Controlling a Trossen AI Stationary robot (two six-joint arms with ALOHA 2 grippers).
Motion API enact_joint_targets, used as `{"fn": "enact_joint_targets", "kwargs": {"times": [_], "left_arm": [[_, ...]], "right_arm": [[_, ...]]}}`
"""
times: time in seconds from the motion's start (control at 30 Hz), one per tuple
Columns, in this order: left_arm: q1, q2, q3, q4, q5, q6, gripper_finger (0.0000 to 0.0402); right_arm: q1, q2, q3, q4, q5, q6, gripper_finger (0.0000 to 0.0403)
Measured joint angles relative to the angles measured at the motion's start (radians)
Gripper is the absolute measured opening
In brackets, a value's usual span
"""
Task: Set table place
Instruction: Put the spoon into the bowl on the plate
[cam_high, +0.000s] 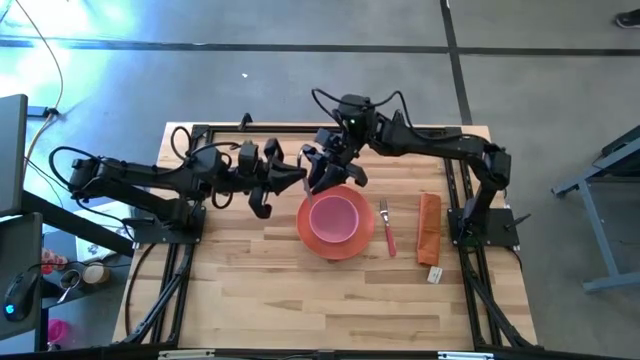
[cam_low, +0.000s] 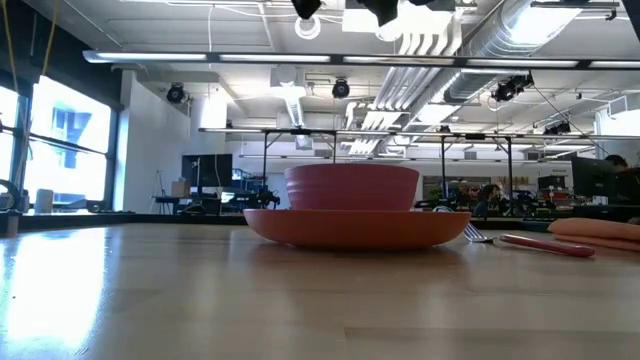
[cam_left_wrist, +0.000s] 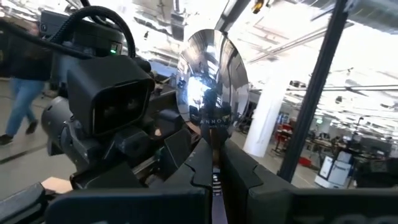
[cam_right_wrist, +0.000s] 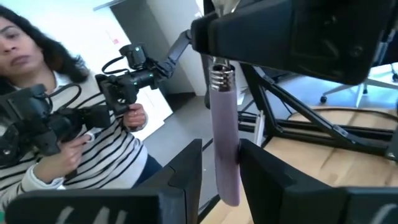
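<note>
The pink bowl (cam_high: 333, 217) sits in the orange plate (cam_high: 305, 236) at the table's middle, and the pink-handled fork (cam_high: 387, 232) lies right of the plate. Both also show in the low view: bowl (cam_low: 352, 187), plate (cam_low: 355, 228). My left gripper (cam_high: 300, 178) and right gripper (cam_high: 322, 172) meet in the air above the plate's far left rim. The left is shut on the lilac-handled spoon (cam_left_wrist: 211, 74). The right gripper's open fingers (cam_right_wrist: 186, 177) stand on either side of the lilac handle (cam_right_wrist: 225, 143), with a gap showing on one side. My left gripper pinches the spoon's metal neck (cam_left_wrist: 214, 177) between its two fingers, just below the bowl. The spoon lies across the fingers, with its shiny bowl (cam_left_wrist: 211, 68) out to one side of them. The spoon is lifted clear of the table, and its lilac handle (cam_right_wrist: 224, 124) reaches away toward my right gripper.
A folded orange cloth strip (cam_high: 429, 228) lies right of the fork, with a small pale object (cam_high: 434, 273) at its near end. Bare wood lies near and left of the plate. A person in a striped shirt (cam_right_wrist: 81, 149) holding camera gear stands beyond the table.
</note>
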Motion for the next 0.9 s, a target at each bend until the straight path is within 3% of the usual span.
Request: {"fn": "enact_joint_targets", "kwargs": {"times": [0.5, 0.6, 0.73, 0.9], "left_arm": [[0.002, 0.001, -0.001, -0.012, -0.058, 0.039, 0.0003], [0.001, 0.000, -0.001, -0.013, -0.058, 0.037, 0.0002], [0.001, 0.000, 0.001, -0.027, -0.059, 0.037, 0.0001], [0.002, 0.000, 0.001, -0.032, -0.054, 0.028, 0.0000]], "right_arm": [[0.069, 0.000, 0.000, 0.019, 0.042, 0.011, 0.0093], [0.068, -0.001, 0.000, 0.019, 0.067, 0.033, 0.0073], [0.061, 0.003, -0.001, 0.010, 0.122, 0.040, 0.0013], [0.055, 0.003, -0.002, -0.012, 0.168, 0.024, 0.0003]]}}
